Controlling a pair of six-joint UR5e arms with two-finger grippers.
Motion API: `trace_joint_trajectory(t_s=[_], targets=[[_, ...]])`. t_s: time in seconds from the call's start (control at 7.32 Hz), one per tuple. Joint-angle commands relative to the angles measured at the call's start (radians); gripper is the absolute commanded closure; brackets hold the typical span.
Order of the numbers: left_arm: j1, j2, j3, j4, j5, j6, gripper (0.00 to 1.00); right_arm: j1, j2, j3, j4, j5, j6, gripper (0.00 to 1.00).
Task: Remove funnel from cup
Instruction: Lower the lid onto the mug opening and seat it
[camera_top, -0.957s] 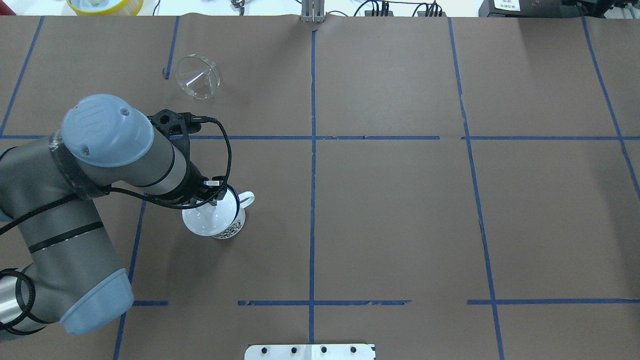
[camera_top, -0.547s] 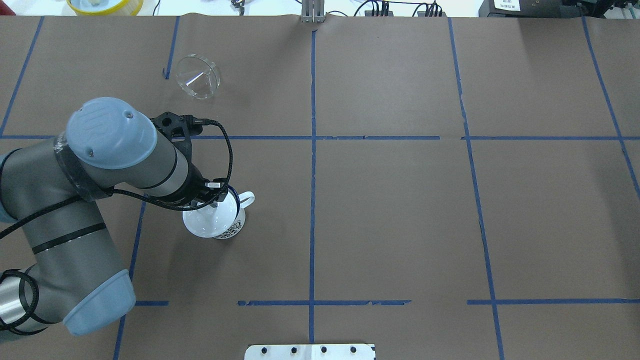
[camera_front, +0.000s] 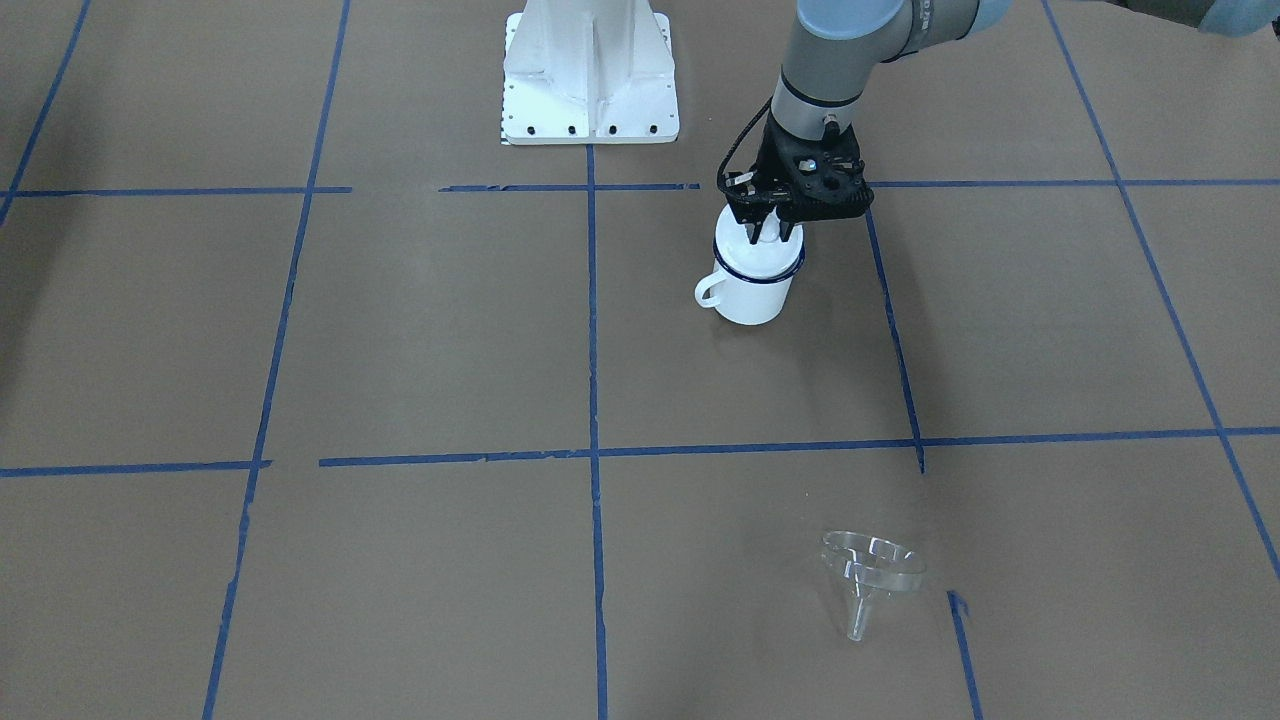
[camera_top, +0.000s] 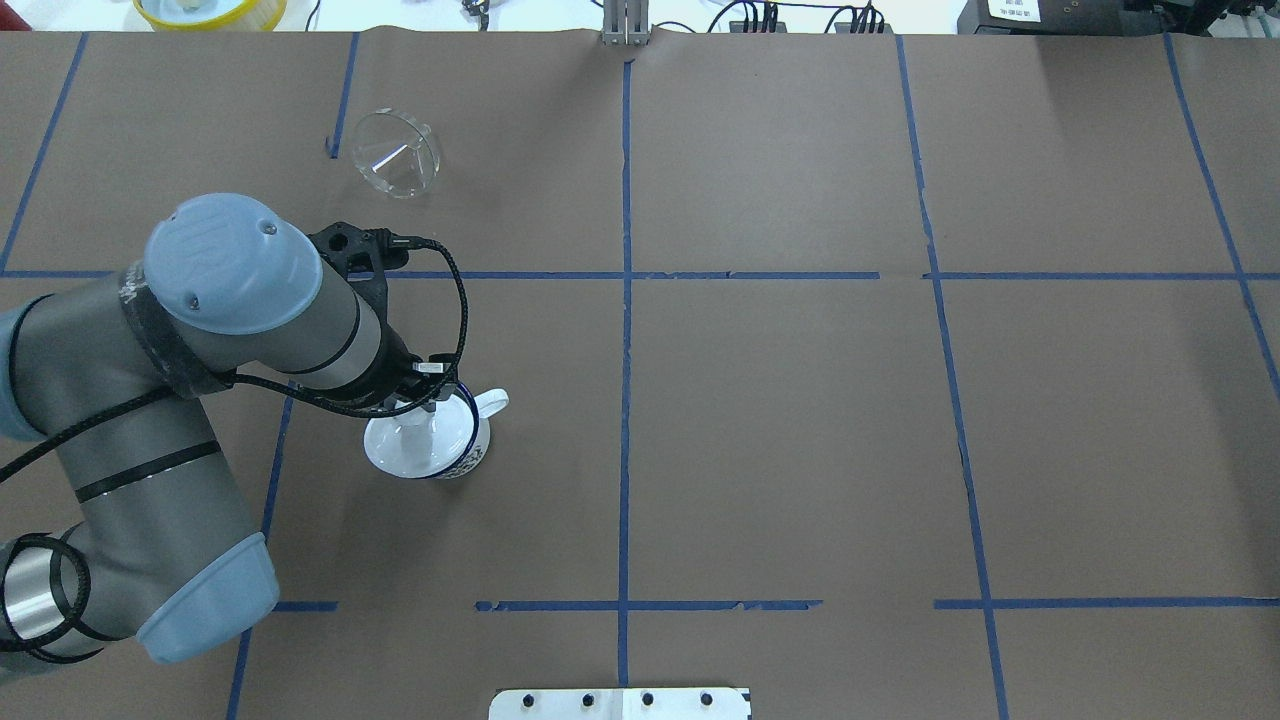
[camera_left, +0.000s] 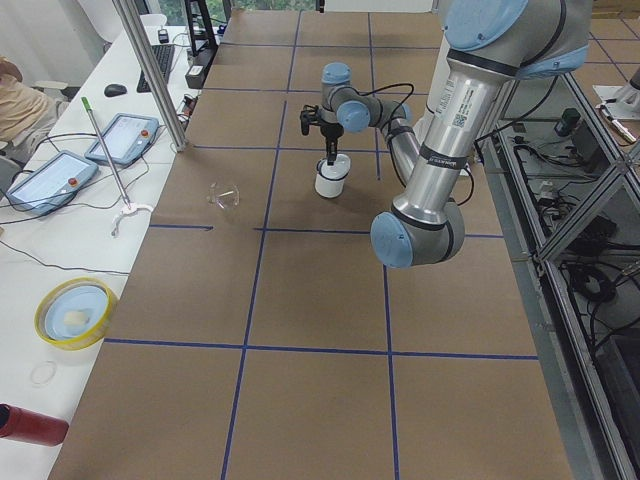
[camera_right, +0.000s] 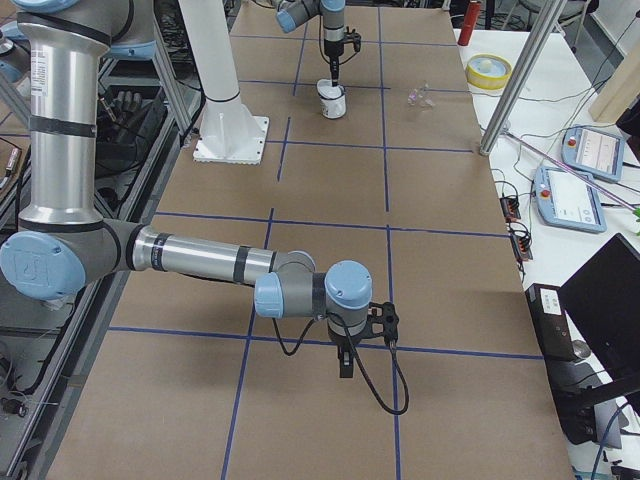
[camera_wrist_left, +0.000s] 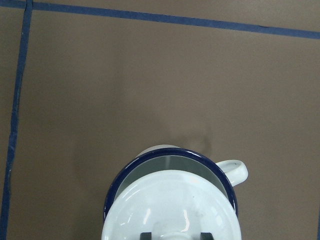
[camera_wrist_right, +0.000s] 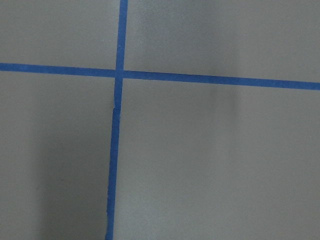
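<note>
The clear funnel (camera_top: 395, 155) lies on its side on the brown table, far from the cup and out of it; it also shows in the front view (camera_front: 868, 575). The white cup (camera_front: 755, 280) with its dark blue rim stands upright, handle (camera_wrist_left: 235, 171) to one side. My left gripper (camera_front: 765, 235) is right above the cup, shut on the knob of a white round lid (camera_wrist_left: 170, 205). The lid sits at the cup's mouth and covers most of it. My right gripper (camera_right: 345, 365) hangs low over bare table far from both; I cannot tell its state.
The robot's white base plate (camera_front: 590, 80) stands at the near edge of the table. A yellow bowl (camera_top: 210, 10) sits beyond the far edge. Blue tape lines divide the brown surface into squares.
My left arm has shifted slightly. The lid has moved a little against the cup, and more of the blue rim shows around it. The funnel has not moved.
</note>
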Motion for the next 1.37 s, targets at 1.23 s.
trace_joint_trajectory(t_s=[1.23], targets=[[-0.035,-0.008,0.024,-0.037,-0.003,0.002,1.0,0.0,0.0,0.0,0.0,0.0,0.0,0.0]])
